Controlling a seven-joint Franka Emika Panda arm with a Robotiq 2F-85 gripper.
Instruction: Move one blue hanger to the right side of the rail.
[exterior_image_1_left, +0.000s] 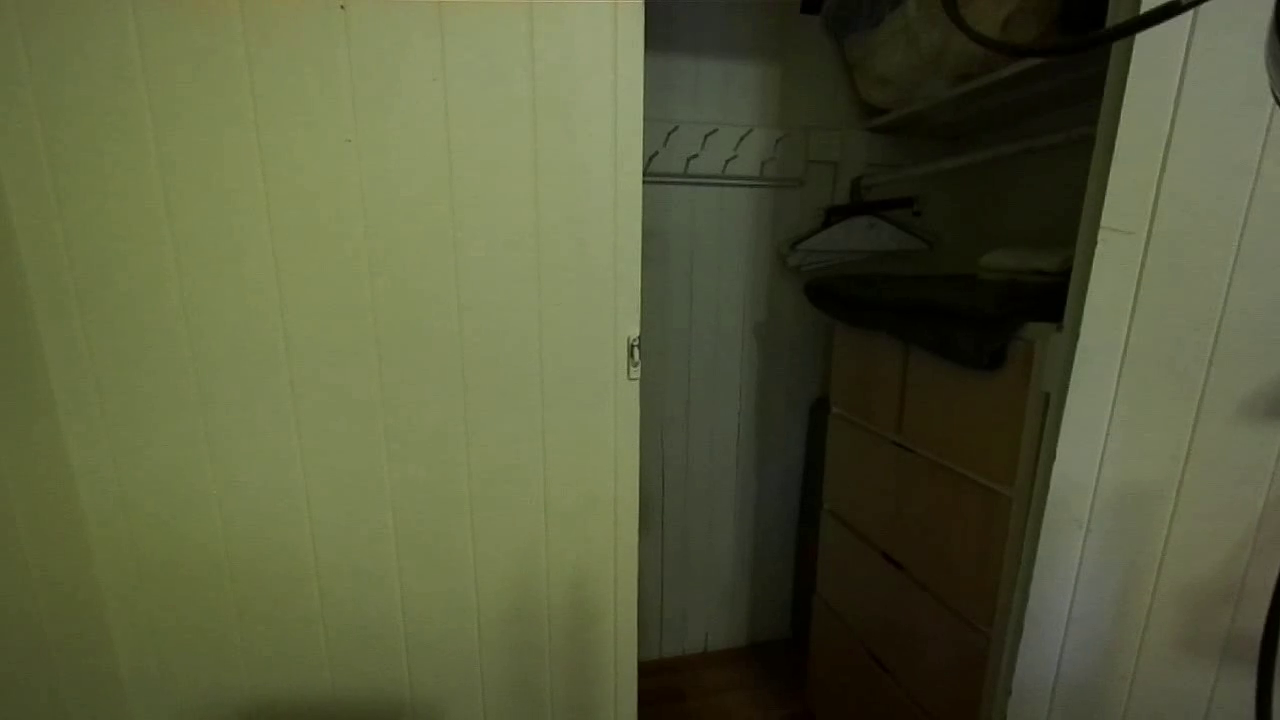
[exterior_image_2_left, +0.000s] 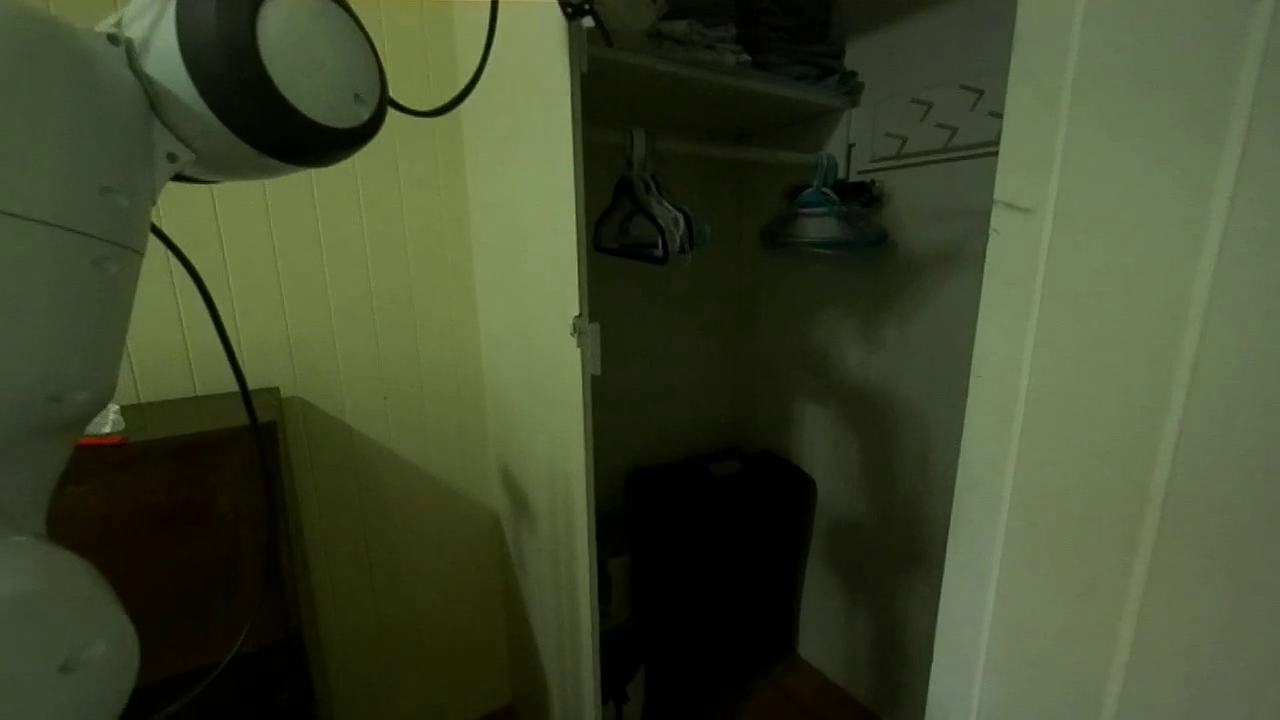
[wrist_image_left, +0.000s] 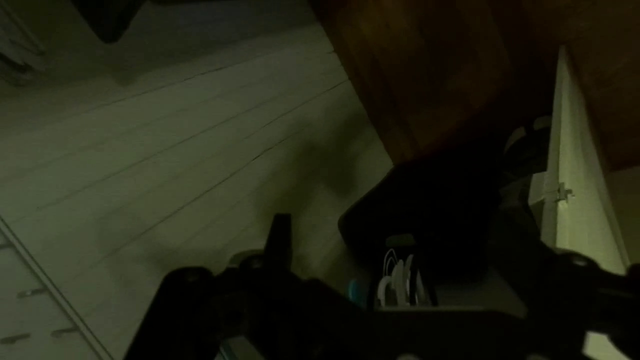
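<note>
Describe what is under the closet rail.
Blue hangers and other hangers hang from the rail; lower down stands a dark case. What lies directly behind or under it is hidden.

blue hangers (exterior_image_2_left: 820, 205): more than one, thin, light blue to teal; in an exterior view, bunched closely and overlapping, hooks uppermost, hanging at the right-hand end of the rail (exterior_image_2_left: 740, 151); separate outlines too dark to make out, count not determinable; rail: slim, pale, straight; near horizontal, dipping slightly toward the blue hangers in that view.
</note>
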